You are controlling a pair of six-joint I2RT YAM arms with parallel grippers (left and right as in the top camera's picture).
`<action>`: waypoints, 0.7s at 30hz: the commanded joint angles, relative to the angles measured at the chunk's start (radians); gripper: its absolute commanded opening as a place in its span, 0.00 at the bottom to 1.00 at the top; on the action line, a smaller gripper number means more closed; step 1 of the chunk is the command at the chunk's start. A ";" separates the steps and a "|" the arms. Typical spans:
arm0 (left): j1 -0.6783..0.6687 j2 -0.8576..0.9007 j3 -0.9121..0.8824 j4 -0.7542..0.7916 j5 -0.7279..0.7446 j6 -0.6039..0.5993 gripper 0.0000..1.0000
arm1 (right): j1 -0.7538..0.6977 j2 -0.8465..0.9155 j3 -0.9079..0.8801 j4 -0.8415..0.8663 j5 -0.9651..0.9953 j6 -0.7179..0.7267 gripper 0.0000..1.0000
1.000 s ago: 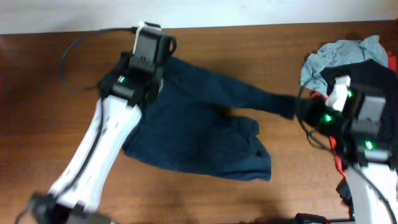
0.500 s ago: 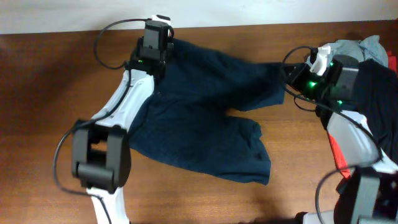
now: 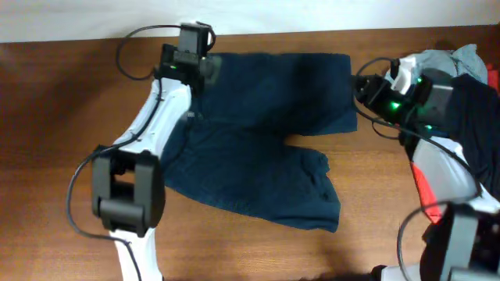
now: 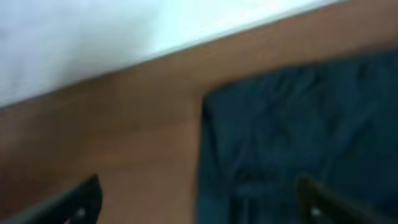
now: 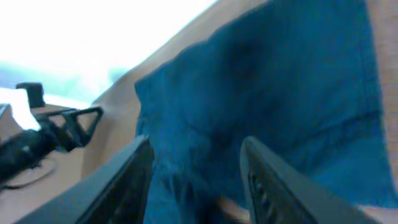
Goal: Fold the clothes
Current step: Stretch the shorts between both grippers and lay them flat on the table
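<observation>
Overhead and wrist views. One pair of navy shorts [image 3: 266, 156] lay near the middle of the wooden table [image 3: 62, 117]. Its upper part was spread flat with a straight top edge just short of the table's far edge, and its lower part was rumpled toward the near side. Bare wood lay open to the left and along the front. The left gripper [image 4: 198, 193] hovered at the shorts' top-left corner with its jaws spread wide, holding nothing. The right gripper [image 5: 196, 143] sat at the right edge with its fingers apart, pinching no cloth. One pile crowded the right side behind the right arm, with three garments visible: a grey shirt [image 3: 437, 66], a black garment [image 3: 473, 97] and red cloth [image 3: 419, 187].
</observation>
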 commanded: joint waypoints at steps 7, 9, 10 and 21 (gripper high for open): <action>-0.005 -0.367 0.074 -0.427 -0.002 -0.087 0.99 | -0.012 -0.400 0.053 -0.534 0.271 -0.201 0.53; -0.005 -0.425 0.074 -0.544 0.018 -0.192 0.99 | -0.012 -0.491 0.057 -0.678 0.315 -0.201 0.54; -0.002 -0.435 0.074 -0.583 0.041 -0.211 0.99 | -0.012 -0.513 0.057 -0.722 0.322 -0.201 0.54; 0.018 -0.410 -0.162 -0.620 0.189 -0.230 0.99 | -0.012 -0.430 0.029 -0.986 0.285 -0.356 0.54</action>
